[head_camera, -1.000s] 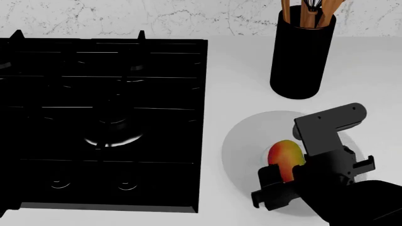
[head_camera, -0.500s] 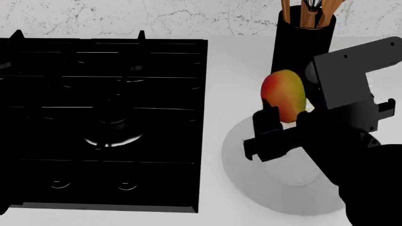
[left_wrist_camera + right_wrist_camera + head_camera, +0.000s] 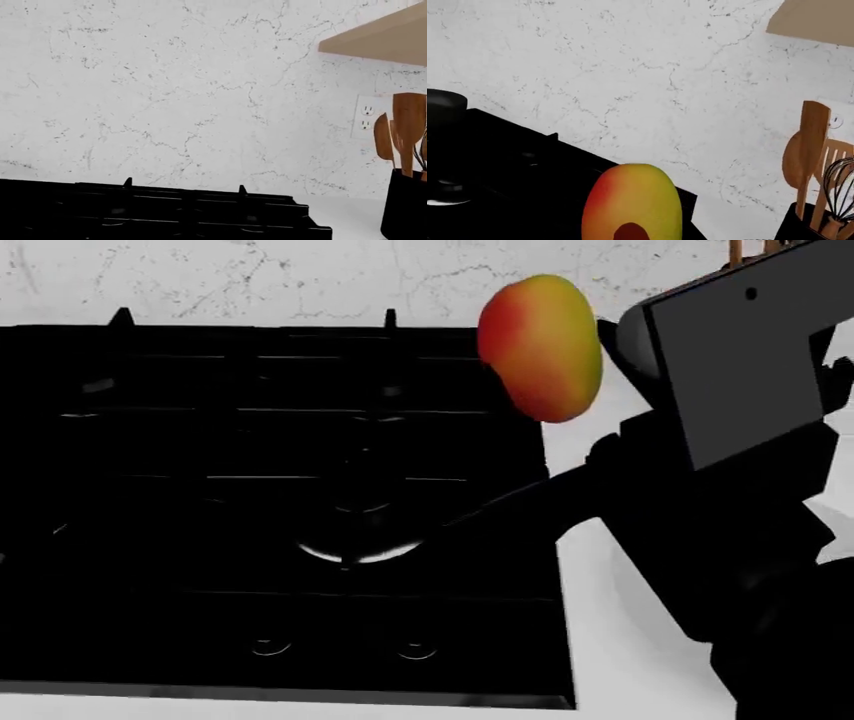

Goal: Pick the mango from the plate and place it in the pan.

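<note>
The mango [image 3: 541,348], red to yellow-green, is held high in the air by my right gripper [image 3: 577,418], over the right edge of the black stove [image 3: 267,490]. In the right wrist view the mango [image 3: 632,197] fills the space between the jaws, which are shut on it. A black round rim [image 3: 442,106] at the stove's far side may be the pan; I cannot make it out in the head view. The plate is hidden behind my right arm. My left gripper does not show in any view.
A black utensil holder [image 3: 817,225] with wooden spoons and a whisk stands on the white counter [image 3: 601,660] right of the stove. The marble wall [image 3: 200,100] runs behind. A wooden shelf [image 3: 380,40] hangs above, with a wall socket [image 3: 367,117] below it.
My right gripper has lifted the mango off the plate and carried it up and left, to the stove's right edge. The head view has shifted too.
</note>
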Controlling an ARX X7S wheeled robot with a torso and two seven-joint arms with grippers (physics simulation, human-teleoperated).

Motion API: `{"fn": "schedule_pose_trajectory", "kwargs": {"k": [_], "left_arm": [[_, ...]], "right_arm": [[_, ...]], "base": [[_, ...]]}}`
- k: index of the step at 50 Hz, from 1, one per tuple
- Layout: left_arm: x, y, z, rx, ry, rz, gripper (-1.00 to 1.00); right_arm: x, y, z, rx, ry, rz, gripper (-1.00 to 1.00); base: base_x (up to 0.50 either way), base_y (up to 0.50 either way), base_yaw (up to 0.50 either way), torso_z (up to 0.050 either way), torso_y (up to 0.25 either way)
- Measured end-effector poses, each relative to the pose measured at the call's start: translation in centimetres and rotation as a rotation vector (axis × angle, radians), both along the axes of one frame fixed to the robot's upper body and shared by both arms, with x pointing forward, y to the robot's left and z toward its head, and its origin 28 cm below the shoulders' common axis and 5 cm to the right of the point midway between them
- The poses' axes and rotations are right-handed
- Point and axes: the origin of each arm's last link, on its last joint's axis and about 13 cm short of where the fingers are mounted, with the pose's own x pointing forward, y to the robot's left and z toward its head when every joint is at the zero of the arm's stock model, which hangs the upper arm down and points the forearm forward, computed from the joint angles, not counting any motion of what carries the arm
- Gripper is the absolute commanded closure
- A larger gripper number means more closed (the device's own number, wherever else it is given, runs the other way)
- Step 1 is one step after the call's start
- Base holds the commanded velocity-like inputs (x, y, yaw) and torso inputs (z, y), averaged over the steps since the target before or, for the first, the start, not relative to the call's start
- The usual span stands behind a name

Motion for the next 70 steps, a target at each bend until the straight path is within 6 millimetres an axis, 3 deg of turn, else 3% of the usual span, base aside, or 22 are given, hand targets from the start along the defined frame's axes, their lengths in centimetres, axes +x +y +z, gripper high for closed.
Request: {"fn": "schedule_pose_trajectory", "kwargs": {"k": [70], "left_arm": [[0.24,-0.16,0.29,0.004,-0.003,-0.017,-1.00]], "right_arm": [[-0.23,0.27,-0.55,-0.015,-0.013,0.031,1.00]], "base": [[0.05,0.50,0.00,0.000,0.000]]}}
